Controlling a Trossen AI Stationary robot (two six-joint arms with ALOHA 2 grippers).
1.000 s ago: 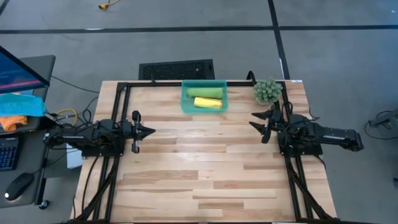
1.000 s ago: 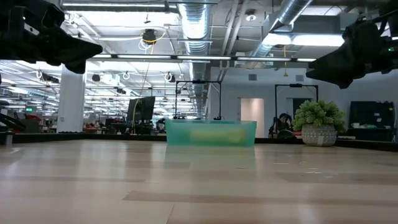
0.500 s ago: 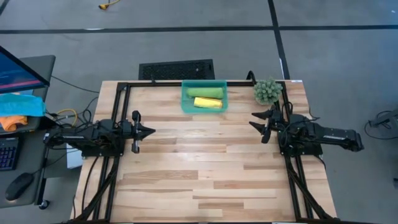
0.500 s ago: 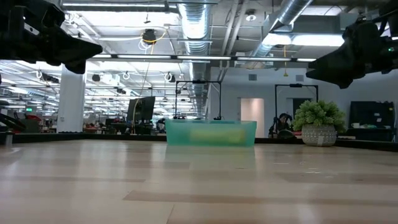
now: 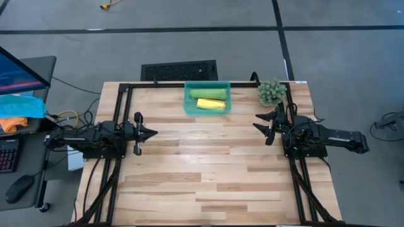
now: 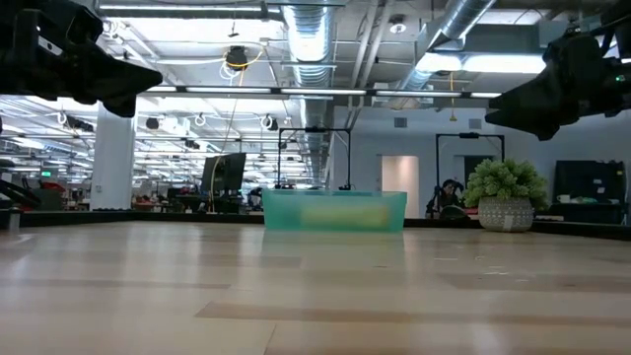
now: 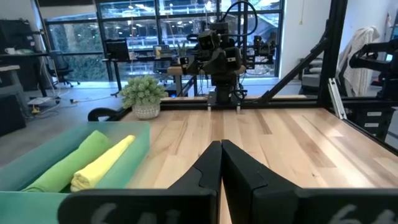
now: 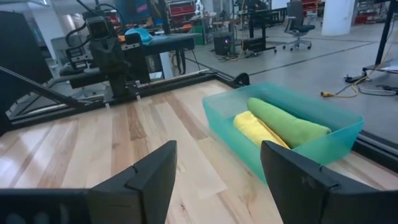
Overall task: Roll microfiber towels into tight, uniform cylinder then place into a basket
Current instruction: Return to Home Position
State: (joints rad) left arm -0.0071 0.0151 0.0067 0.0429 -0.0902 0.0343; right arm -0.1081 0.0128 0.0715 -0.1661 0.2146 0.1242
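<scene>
Homing | my left claw (image 5: 153, 133) clenched empty, right claw (image 5: 257, 122) released | basket (image 5: 187, 107) between, beyond both claws | I'd park level, well clear.

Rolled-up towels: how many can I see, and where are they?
2. The light green towel lies rolled in the teal basket, along its far side. The yellow towel lies rolled right beside it, nearer the table's middle. No other rolled towel shows on the table.

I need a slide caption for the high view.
Green towel and yellow towel lie rolled in the basket; left gripper shut, right gripper open.
</scene>
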